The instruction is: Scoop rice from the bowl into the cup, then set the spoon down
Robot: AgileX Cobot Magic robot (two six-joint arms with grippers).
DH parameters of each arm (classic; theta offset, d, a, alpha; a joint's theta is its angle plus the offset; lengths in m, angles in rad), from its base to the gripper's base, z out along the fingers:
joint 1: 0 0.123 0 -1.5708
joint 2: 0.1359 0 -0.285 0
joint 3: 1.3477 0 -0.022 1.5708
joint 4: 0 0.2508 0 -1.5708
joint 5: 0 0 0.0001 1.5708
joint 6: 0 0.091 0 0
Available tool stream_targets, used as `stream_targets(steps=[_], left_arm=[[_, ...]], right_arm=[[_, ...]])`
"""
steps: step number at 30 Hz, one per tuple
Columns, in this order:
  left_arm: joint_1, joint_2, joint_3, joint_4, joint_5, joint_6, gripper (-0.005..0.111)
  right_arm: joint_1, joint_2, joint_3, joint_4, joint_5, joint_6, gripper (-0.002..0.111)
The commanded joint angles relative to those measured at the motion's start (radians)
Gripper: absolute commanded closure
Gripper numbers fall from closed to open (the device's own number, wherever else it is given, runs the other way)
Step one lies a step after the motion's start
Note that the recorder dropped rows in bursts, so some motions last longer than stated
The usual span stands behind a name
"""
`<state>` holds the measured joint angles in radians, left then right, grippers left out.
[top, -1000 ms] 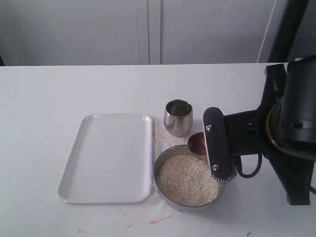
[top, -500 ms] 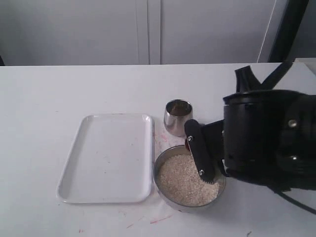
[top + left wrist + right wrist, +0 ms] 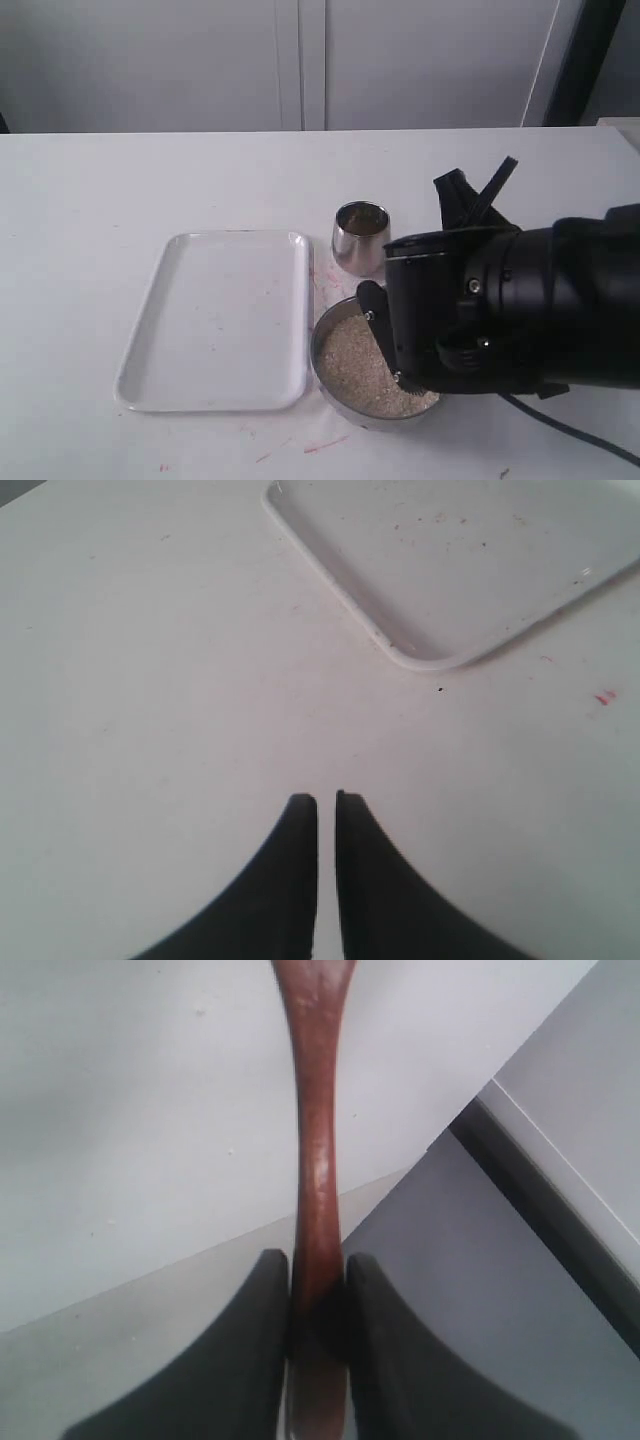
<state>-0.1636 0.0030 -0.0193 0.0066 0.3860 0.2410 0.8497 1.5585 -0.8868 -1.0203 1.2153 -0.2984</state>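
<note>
The white table filled the scene from the near edge to the far wall. Over its right side, the bulky black right arm leaned in low and covered the right half of the bowl from the exterior camera.

Left of centre lay the white rectangular tray, flat on the table with its long sides running near to far and nothing on it. Just right of the tray's near right corner sat the bowl, wide and shallow, its grey rim showing only on the left. The rice lay heaped inside as a pale mass, its right part hidden under the arm.

Just beyond the bowl's far rim stood the cup, upright and shiny, close to the tray's far right corner. What was inside it could not be made out.

Then the spoon. The right wrist camera showed its reddish-brown handle running straight out from the right gripper, both black fingers pressed tight against its sides in a firm pinch. The scooping end was hidden in every view, so whether it was in the rice could not be told.

The left gripper hung over bare table near a rounded corner of the tray, its jaws drawn together to a thin slit and holding nothing.
</note>
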Motion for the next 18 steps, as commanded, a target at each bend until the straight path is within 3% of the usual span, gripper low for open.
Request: stream_targets(steps=[1,18], left_arm=[[-0.002,-0.003,0.009,-0.001,0.033,-0.006,0.092],[-0.002,-0.003,0.009,-0.001,0.033,-0.006,0.092]], right_arm=[[0.007,0.02,0.004,0.003,0.006,-0.012,0.108],[0.007,0.059,0.004,0.103,0.006,-0.016,0.108]])
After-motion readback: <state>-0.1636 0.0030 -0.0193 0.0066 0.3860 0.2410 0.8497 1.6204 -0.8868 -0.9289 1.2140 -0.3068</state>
